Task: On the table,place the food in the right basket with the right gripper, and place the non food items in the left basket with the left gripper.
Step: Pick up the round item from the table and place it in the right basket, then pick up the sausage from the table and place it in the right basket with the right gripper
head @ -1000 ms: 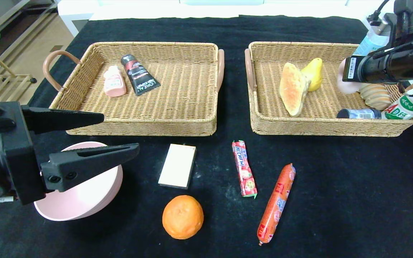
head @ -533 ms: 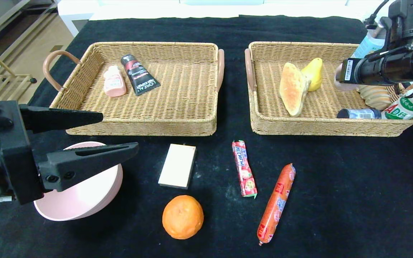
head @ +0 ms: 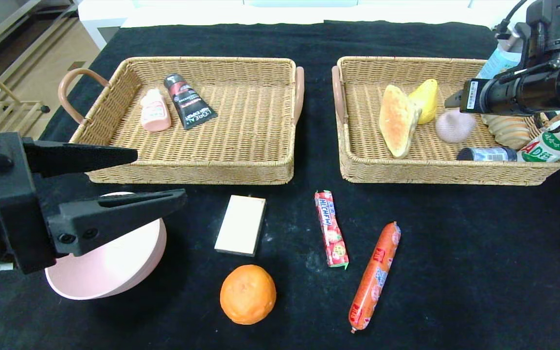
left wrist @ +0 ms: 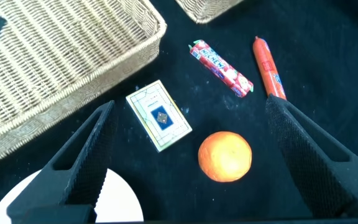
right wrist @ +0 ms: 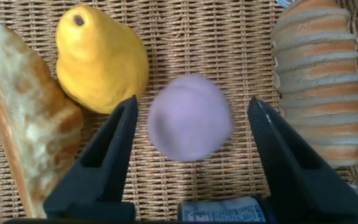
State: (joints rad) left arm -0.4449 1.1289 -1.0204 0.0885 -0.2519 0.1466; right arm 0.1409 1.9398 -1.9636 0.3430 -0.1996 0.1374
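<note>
In right basket (head: 455,172) | right hand (right wrist: 191,118) now spread, pink ball (head: 454,125) released | left hand (head: 131,180) stays open

The black tube (head: 190,101) in the left basket (head: 114,92) reads "L'OREAL" and, it seems, "MEN EXPERT". The red candy roll (head: 330,228) on the bench reads "HI-CHEW". The green-and-white bottle (head: 547,145) shows "AD".

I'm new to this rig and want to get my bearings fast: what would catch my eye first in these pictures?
The right gripper hangs open over the right basket, with a pale purple round item lying free below it between the yellow pear and a ridged bread roll. Near the front left, the left gripper hovers wide open above a pink bowl. An orange and a sausage wait on the black table.
</note>
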